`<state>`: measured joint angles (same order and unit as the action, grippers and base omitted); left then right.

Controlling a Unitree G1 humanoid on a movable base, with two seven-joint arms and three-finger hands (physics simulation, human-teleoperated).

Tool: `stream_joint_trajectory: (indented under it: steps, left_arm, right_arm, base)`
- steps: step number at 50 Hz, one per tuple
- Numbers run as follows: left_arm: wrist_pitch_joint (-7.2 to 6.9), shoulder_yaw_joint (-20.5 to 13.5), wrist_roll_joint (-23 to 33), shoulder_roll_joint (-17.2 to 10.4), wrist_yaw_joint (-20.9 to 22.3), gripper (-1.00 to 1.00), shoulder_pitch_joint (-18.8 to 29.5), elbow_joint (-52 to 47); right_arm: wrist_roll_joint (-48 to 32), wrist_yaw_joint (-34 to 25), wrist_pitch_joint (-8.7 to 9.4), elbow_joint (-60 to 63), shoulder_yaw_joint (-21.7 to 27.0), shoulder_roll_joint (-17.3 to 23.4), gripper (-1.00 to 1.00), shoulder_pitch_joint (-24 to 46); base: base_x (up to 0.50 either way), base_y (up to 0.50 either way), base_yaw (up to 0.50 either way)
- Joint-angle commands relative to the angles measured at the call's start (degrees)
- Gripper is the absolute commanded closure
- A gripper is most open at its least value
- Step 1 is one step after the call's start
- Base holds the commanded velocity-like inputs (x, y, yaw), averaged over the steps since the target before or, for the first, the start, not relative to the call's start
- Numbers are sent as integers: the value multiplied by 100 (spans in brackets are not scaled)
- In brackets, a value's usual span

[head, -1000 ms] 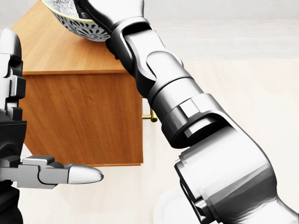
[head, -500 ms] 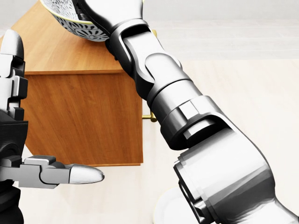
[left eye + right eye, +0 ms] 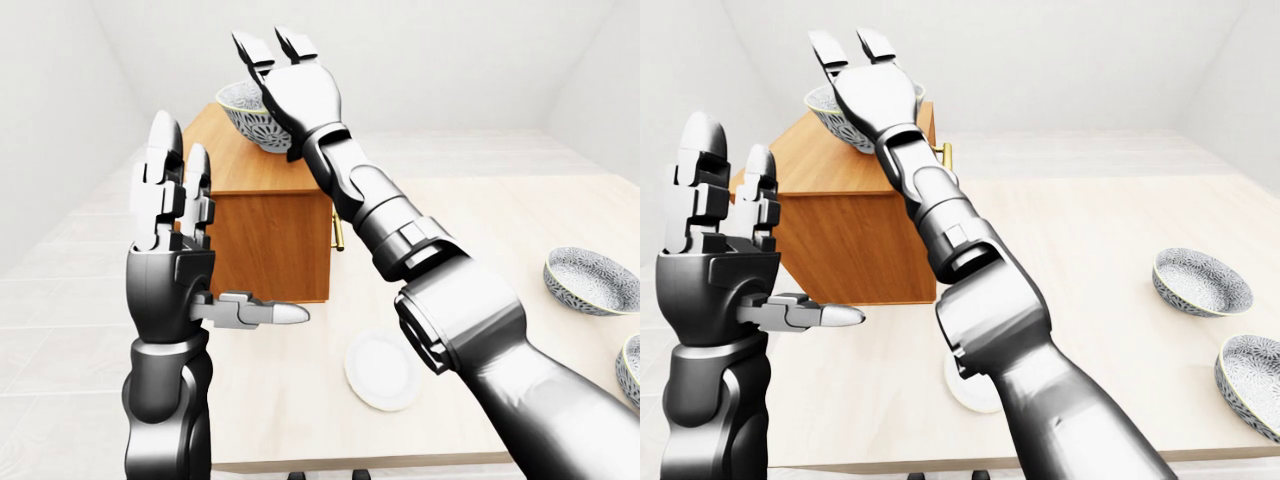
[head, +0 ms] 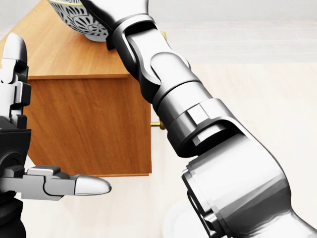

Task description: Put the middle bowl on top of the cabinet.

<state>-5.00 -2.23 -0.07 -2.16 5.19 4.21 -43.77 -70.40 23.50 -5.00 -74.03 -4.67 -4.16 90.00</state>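
Fingers (image 3: 268, 47) of my right hand (image 3: 300, 95) are spread; the bowl (image 3: 250, 115) beside them sits upright, mouth up, on the cabinet (image 3: 262, 215).

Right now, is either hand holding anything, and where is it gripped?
Nothing is clearly held. The right hand has straight open fingers beside the bowl on the cabinet; the left hand is open and empty.
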Motion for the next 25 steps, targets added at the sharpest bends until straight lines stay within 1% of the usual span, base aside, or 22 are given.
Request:
stream_joint_trajectory:
  steps: [1,5,9,15,25]
  left_arm:
    - [0,5,10,3,10,-100,0,33]
    - [0,1,7,5,16,-100,-12,34]
    - [0,9,12,5,14,-100,-9,0]
    - [0,54,44,-3,22,-100,-33,43]
    - [0,4,51,8,13,-100,-9,56]
  right_arm:
    - [40,-98,0,-59,-38,37,-85,102]
    - [59,-116,0,-41,-23,83,-86,196]
    - [92,-152,0,13,18,218,-85,356]
    - [151,-216,0,59,59,318,-84,361]
    - [77,-476,0,408,-53,573,-84,208]
  base:
    - [0,0,0]
    - [0,0,0]
    - [0,0,0]
    - [0,0,0]
    - [0,0,0]
